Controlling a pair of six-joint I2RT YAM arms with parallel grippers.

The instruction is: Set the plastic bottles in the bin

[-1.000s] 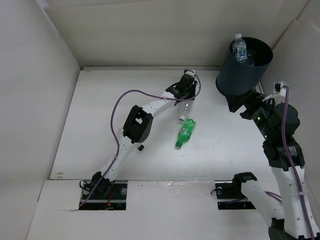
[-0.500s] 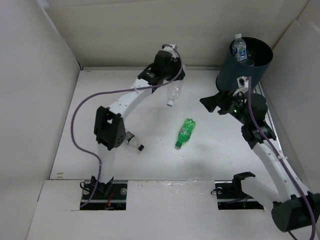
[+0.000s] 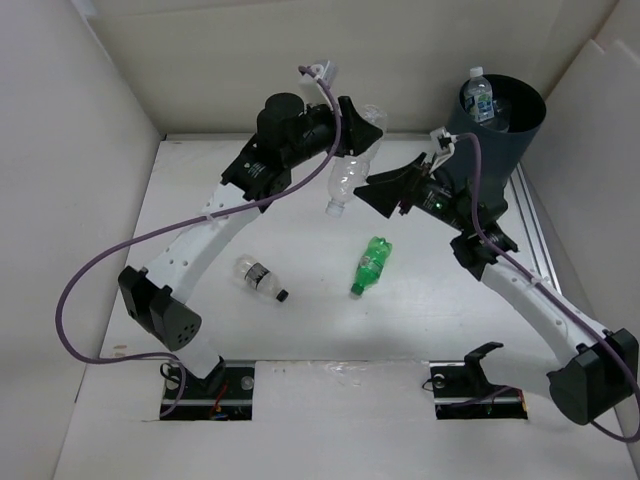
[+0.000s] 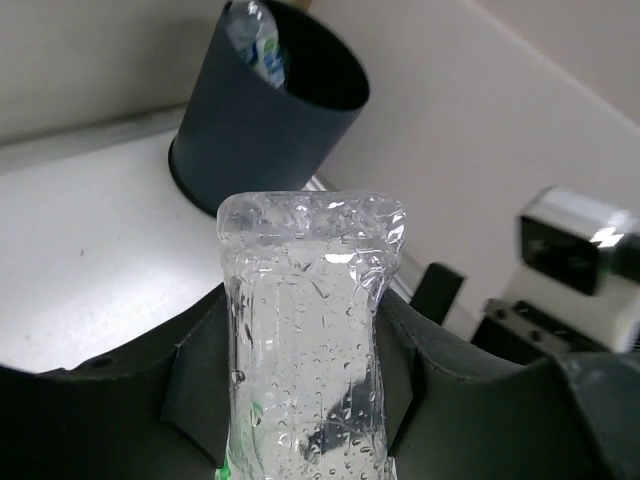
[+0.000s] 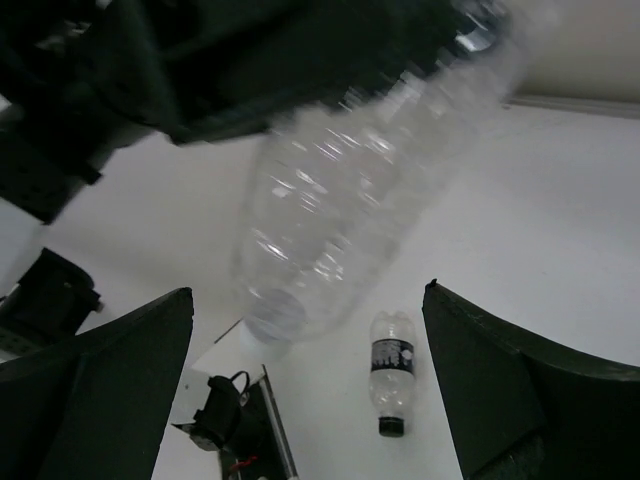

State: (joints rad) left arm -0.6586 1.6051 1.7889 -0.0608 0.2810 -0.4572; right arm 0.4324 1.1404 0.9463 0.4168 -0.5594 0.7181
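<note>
A white counter (image 3: 200,200) fills the view from above, boxed in by pale walls (image 3: 60,200) on the left, back and right. The dark bin (image 3: 490,140) stands upright in the back right corner, close to the right wall.

One clear bottle with a blue label (image 3: 479,97) pokes above the bin's rim, so at least that one is in. Whether more bottles lie deeper in the bin cannot be told.

The left arm reaches across toward the bin. The left gripper (image 3: 358,135) is closed around the base end of a clear bottle (image 3: 345,175), raised off the counter, cap hanging down, to the left of the bin and not yet over it. The left wrist view shows this bottle's crumpled base between the fingers, with the bin ahead.

The right gripper (image 3: 385,195) is spread wide and holds nothing. It hangs just left of the bin, between the bin and the raised bottle.

Two bottles remain on the counter. A green bottle (image 3: 371,264) lies on its side, nearer than the bin and to its left. A clear black-capped bottle (image 3: 258,278) lies farther left, well apart from the bin.

The task looks partly done: three bottles in view are outside the bin. The counter left of the bin gives open room. The right arm probably crowds the raised bottle's straight path to the bin, and the right wall leaves little space beyond it.
</note>
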